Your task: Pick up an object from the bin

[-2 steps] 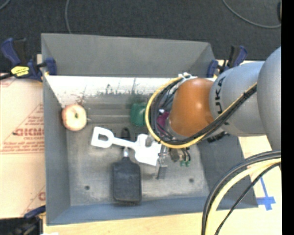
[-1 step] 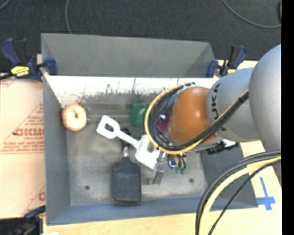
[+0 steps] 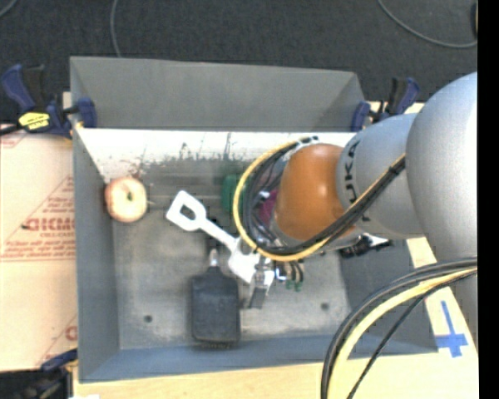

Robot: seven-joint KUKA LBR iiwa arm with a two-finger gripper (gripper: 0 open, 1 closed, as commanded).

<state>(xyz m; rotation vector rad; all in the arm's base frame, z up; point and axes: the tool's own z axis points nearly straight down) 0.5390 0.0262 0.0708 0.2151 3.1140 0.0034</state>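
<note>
- Nearest to you, on the floor of the bin [image 3: 141,289] and close to its near wall, lies a dark grey block [image 3: 214,310]. It is a flat rectangular slab, a little left of the middle.
- Just past that block's far right corner you've got your gripper [image 3: 260,288]. It points down and sits low over the floor, right beside the block.
- Is the hand apart or together? You cannot tell from this angle, because the wrist hangs over it.
- The thing under the gripper is the white plastic tool [image 3: 201,221], a flat scoop-like piece with a hole in its handle.
- It lies slantwise across the middle of the floor. The handle end points away to the left, and the other end runs in under the wrist, right where the gripper is.
- Over the gripper you see the orange cover [image 3: 306,191] on the wrist, with yellow-and-black cables [image 3: 248,191] looped around it.
- The grey arm [image 3: 432,173] comes in across the bin's right side.
- A patch of purple [image 3: 268,207] shows at the cover's left edge. It's too hidden to tell what it is.
- Further back, a green thing [image 3: 228,191] sits near the far wall, half hidden behind the cable loop.
- Farthest left, in the far left corner, there's an apple [image 3: 126,199]. It is yellowish with a red blush, close to the left wall, well apart from the gripper and just clear of the tool's handle.
</note>
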